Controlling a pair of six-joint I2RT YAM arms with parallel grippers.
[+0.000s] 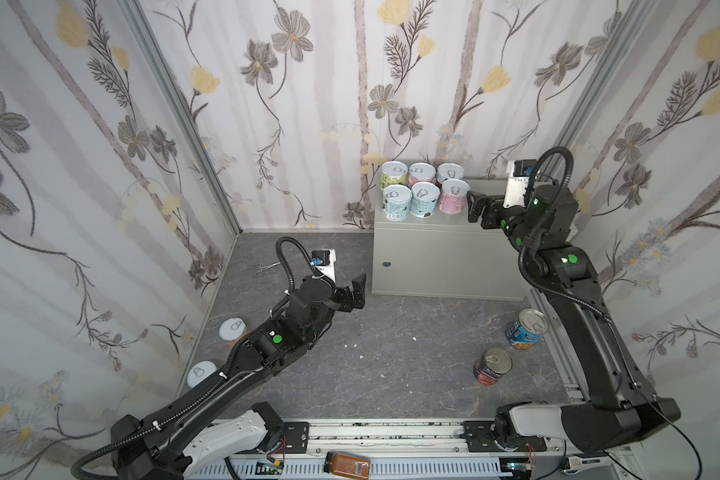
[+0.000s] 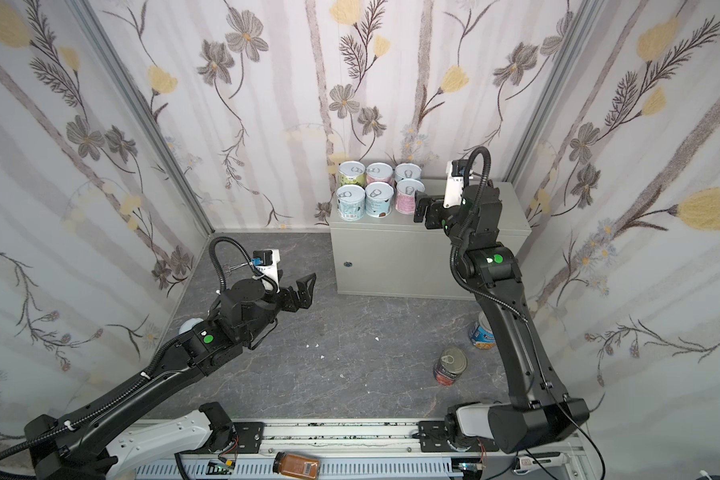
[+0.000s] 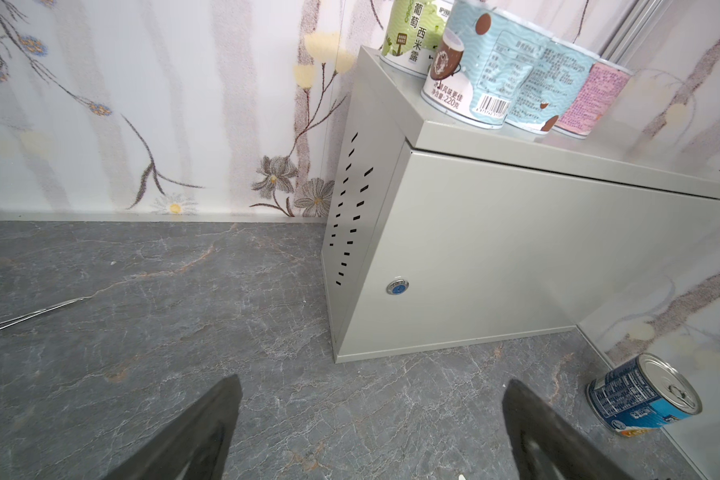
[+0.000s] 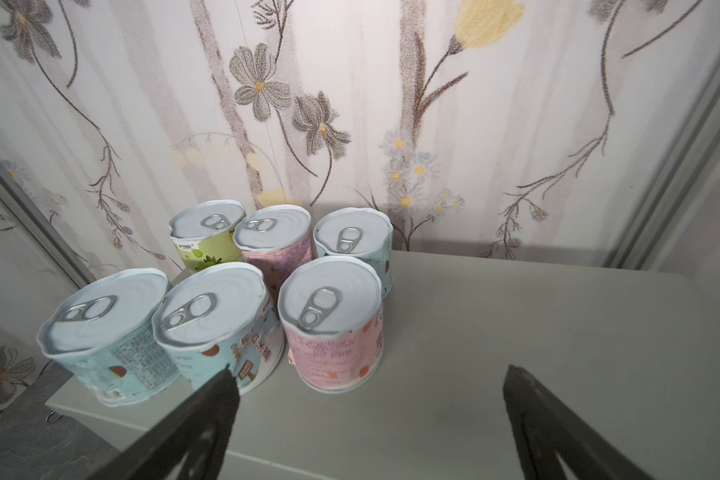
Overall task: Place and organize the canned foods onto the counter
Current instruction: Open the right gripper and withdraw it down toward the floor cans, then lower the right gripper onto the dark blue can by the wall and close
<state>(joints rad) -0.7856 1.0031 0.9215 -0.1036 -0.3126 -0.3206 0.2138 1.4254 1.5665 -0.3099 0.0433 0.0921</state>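
Observation:
Several short pastel cans stand in two rows at the left end of the counter (image 1: 433,257), a light-grey box. My right gripper (image 1: 474,208) hovers open and empty just right of the front pink can (image 1: 454,196); the right wrist view shows that can (image 4: 333,324) ahead of the open gripper (image 4: 370,369). On the floor at the right lie a blue-labelled can (image 1: 526,329) and a tomato-labelled can (image 1: 493,366). Two short cans (image 1: 233,330) (image 1: 200,373) stand beside my left arm. My left gripper (image 1: 356,295) is open and empty above the floor, facing the counter (image 3: 516,249).
An amber jar (image 1: 347,462) lies on the front rail. Metal scissors (image 1: 267,268) lie on the dark marbled floor (image 1: 391,353) near the back left corner. Flowered walls close in the back and both sides. The right half of the counter top (image 4: 516,332) is bare.

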